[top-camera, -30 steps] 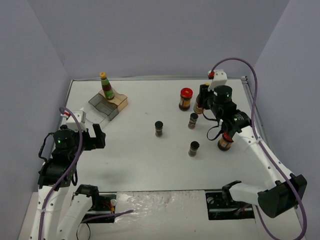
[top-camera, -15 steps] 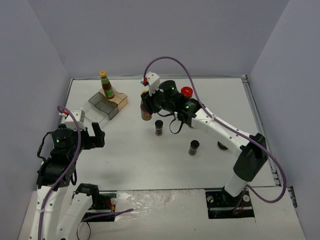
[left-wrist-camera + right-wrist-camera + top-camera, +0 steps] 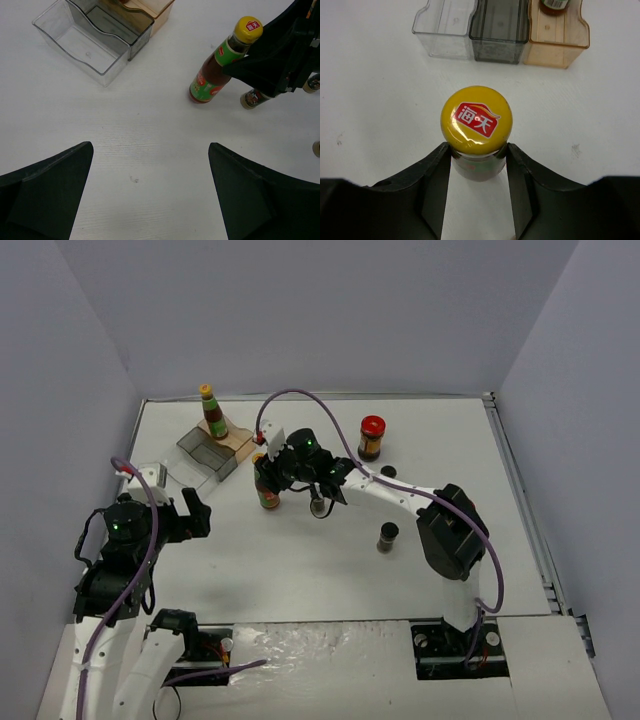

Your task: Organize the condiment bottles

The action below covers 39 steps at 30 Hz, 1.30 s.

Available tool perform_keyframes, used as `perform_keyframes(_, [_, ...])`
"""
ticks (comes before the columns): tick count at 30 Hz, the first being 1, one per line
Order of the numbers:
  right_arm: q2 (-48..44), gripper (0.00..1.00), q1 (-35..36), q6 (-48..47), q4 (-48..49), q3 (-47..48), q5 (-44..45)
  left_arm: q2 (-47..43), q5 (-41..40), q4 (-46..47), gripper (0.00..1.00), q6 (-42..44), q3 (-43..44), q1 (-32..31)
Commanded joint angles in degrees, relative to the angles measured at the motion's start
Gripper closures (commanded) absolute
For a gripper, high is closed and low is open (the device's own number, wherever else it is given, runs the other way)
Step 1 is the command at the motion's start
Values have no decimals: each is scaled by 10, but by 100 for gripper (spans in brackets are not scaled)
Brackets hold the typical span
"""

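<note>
Pincer of the right arm (image 3: 476, 150) clamps the neck of a tall slim yellow-capped sauce bottle (image 3: 476, 119), leaning slightly, base at the white surface (image 3: 300, 570), near the stepped clear, grey and tan plastic rack (image 3: 205, 452). A tiny black-capped spice jar (image 3: 252, 98) stands just beside it, under the arm. A second yellow-capped bottle (image 3: 212, 412) stands on the rack's tan step. The left pincer (image 3: 150, 195) hangs spread apart.

A stepped plastic rack (image 3: 212, 453) is sitting at the far left of the white table (image 3: 300, 570), close to the back edge. Its three compartments are lying side by side: a clear one (image 3: 80, 42), a smoky grey one (image 3: 117, 29) in the middle, and a tan one (image 3: 559, 35) at the other end. Plain grey walls (image 3: 320, 310) are enclosing the table on three sides.
</note>
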Motion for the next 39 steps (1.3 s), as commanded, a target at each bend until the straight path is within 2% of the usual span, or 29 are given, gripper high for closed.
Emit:
perform_keyframes(1, [-43, 100, 3, 10, 185, -35, -23, 5, 20, 53, 3, -19, -5, -2])
perform_keyframes(12, [-41, 99, 3, 15, 193, -97, -33, 25, 56, 111, 3, -28, -42, -3])
perform_keyframes(14, [-50, 59, 3, 17, 192, -104, -40, 31, 66, 131, 3, -30, -54, -3])
perform_keyframes(15, [-50, 58, 3, 17, 190, -105, -40, 34, 66, 132, 3, -31, -58, -3])
perform_keyframes(17, [-64, 37, 3, 13, 183, -109, -37, 44, 73, 158, 3, -36, -71, -3])
perform_keyframes(19, [-80, 23, 2, 8, 176, -116, -35, 55, 79, 178, 3, -39, -75, -4])
perform_keyframes(24, [-147, 4, 2, -13, 98, -131, -37, 91, 77, 221, 3, -36, -71, -18])
perform_keyframes(27, [-211, 1, 1, -20, 65, -158, -18, 113, 54, 251, 3, -30, -68, -43])
perform_keyframes(33, [-378, 0, -8, 4, -13, -227, 76, 192, -56, 314, 3, -3, -44, -150])
perform_keyframes(39, [-557, 0, -8, 55, -33, -306, 126, 275, -154, 406, 3, 13, -37, -213])
